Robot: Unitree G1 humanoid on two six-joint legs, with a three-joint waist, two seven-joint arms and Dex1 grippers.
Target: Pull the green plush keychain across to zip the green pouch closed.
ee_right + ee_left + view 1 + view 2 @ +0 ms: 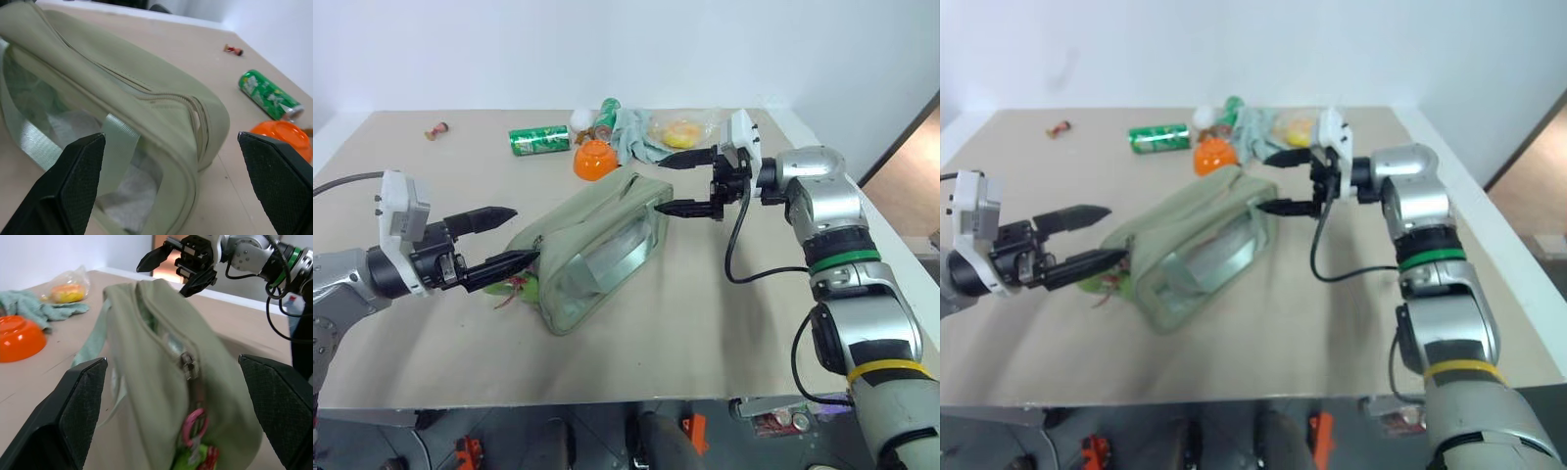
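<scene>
The green pouch (592, 250) is seen lying on the beige worktop (705, 323), slanted between the two arms, one clear side panel turned up. From the head views, the left gripper (504, 238) is held at the pouch's near-left end with its fingers spread wide, nothing pinched; the lower finger is seen just at the pouch's end, though contact cannot be judged. The green plush keychain (521, 287) is spotted just below that lower finger, lying on the worktop against the pouch's end.

What the head views leave small is made plain in the left wrist view: the zipper pull (188, 367) is found at the near end of the zip, a pink ring (194, 421) hung beneath it and the plush below that, all set between the spread fingers.

The right gripper (680, 183) is held at the pouch's far end, fingers likewise spread and empty. In the right wrist view the far end of the zip is shown between them, with a green soda can (268, 94) and an orange bowl (283, 137) beyond.
</scene>
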